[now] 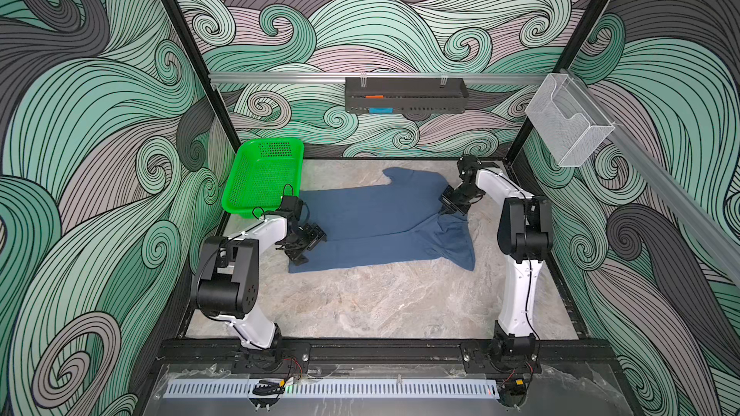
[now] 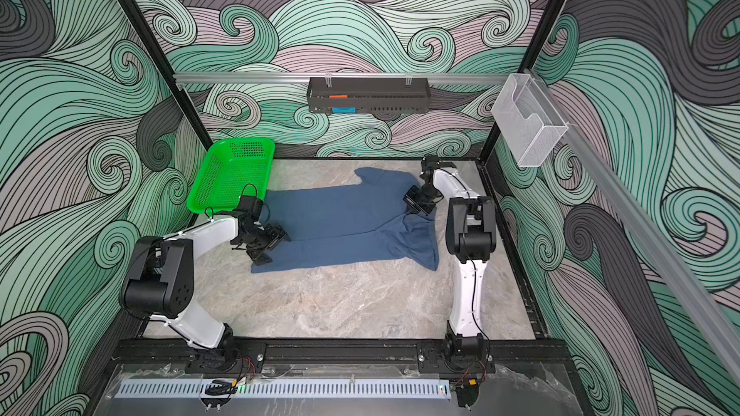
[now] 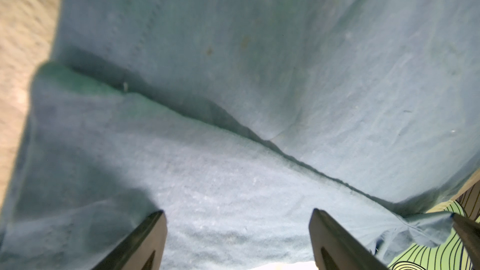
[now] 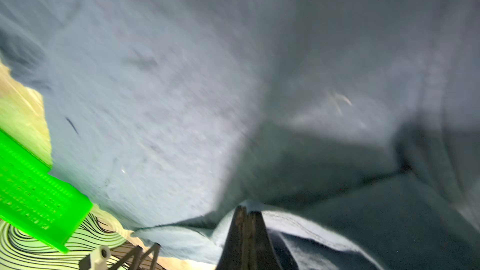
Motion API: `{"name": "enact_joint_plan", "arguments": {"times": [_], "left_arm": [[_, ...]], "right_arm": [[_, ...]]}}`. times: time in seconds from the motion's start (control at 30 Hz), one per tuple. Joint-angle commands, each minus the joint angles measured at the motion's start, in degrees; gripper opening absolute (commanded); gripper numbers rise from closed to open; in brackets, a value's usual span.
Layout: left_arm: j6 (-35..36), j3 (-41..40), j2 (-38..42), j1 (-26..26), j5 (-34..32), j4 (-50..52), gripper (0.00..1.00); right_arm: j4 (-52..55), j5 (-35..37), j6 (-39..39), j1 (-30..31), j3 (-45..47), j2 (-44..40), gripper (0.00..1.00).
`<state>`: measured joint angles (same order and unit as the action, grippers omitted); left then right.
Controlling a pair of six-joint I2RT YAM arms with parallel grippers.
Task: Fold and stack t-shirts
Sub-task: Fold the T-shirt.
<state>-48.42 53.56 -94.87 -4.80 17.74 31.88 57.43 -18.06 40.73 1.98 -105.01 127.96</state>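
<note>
One marble-patterned table point(image 1: 380, 306) bears the whole scene. On it a single slate-blue t-shirt point(image 1: 372, 214) is laid lengthwise, with its hem end toward the left gripper point(image 1: 309, 248) and just beside the green basket point(image 1: 240, 182). Its collar end lies toward the right gripper point(image 1: 450, 206), and the far sleeve points to the rear. A crease is seen along the middle of the shirt, and the near portion appears to be folded over. The near sleeve is bunched at the collar end.

The step in hand is judged to be a lengthwise fold. The right gripper is closed on the cloth, which is drawn up into a small peak there. Which seam is pinched cannot be told, since the right wrist view is blurred. The left gripper is held with its jaws wide over the hem end, and nothing is caught between them. For a clean fold, the hem should be pinched at a matching point. Both ends should be lifted together and kept taut, and the bunched sleeve should be flattened before the cloth is laid down.

Of the containers, the green basket is the largest, and nothing is seen in it. The black tray point(image 1: 406, 94), hung on the back rail point(image 1: 280, 78), holds an orange thing point(image 1: 374, 96) and a blue thing point(image 1: 375, 110), both too small to be identified. The wire-mesh holder point(image 1: 560, 126) appears to hold nothing.
</note>
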Motion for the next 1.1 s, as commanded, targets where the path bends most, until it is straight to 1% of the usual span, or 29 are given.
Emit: {"name": "enact_joint_plan", "arguments": {"times": [0.0,0.07,0.1,0.13,0.17,0.2,0.27,0.3,0.37,0.43,0.53,0.6,0.73,0.8,0.83,1.0,1.07], "left_arm": [[1.13,1.85,-2.36,0.97,0.10,1.78,0.90],[1.14,2.60,-3.29,1.10,0.60,1.92,0.90],[1.14,2.83,-3.64,1.11,0.84,2.04,0.90],[1.14,3.08,-3.85,1.08,1.05,2.11,0.90],[1.07,3.32,-4.20,1.09,1.27,2.20,0.90],[1.01,3.46,-4.51,1.11,1.44,2.22,0.90],[0.96,3.86,-4.97,1.11,1.64,2.56,0.90],[0.91,4.05,-5.26,1.06,1.81,2.73,0.90],[1.08,4.72,-5.74,1.04,2.21,3.21,0.90],[1.69,5.68,-6.21,1.02,2.38,4.17,0.90],[2.75,7.31,-6.89,1.11,2.65,5.56,0.90],[3.12,8.25,-7.25,1.08,3.05,6.25,0.90],[2.99,9.01,-7.76,1.11,3.83,6.03,0.89],[2.81,9.27,-8.29,1.06,4.04,5.75,0.89],[2.81,9.40,-8.68,1.11,4.07,5.61,0.89],[2.72,10.42,-10.60,1.19,4.15,5.48,0.89],[2.72,10.60,-10.99,1.28,4.15,5.31,0.89]], "right_arm": [[2.64,-0.86,1.40,-0.44,-5.04,3.08,0.00],[3.24,-1.83,1.96,-0.66,-8.39,5.41,0.00],[3.70,-1.86,2.20,-0.79,-9.95,6.38,0.03],[4.31,-1.88,2.40,-0.92,-11.79,7.42,0.18],[4.40,-2.17,2.51,-1.08,-13.35,8.26,0.41],[4.40,-2.52,2.43,-1.18,-14.87,8.84,0.61],[4.44,-1.59,2.03,-1.27,-16.53,8.79,0.84],[4.38,-0.57,1.74,-1.19,-16.60,8.20,0.87],[4.45,1.24,1.29,-1.26,-15.18,6.33,0.88],[4.35,2.39,1.75,-1.27,-11.44,3.72,0.86],[4.02,1.66,2.51,-0.80,-4.89,0.89,0.78],[3.81,1.60,2.36,-0.41,-0.86,-0.73,0.70],[1.58,1.83,2.25,-0.22,4.70,-2.85,0.58],[1.37,1.32,2.25,-0.22,4.65,-2.28,0.46],[1.38,0.85,2.27,-0.13,4.25,-1.66,0.42],[1.63,-0.53,2.91,0.72,1.71,1.11,0.27],[2.12,-0.83,3.03,1.05,0.44,1.91,0.16]]}}
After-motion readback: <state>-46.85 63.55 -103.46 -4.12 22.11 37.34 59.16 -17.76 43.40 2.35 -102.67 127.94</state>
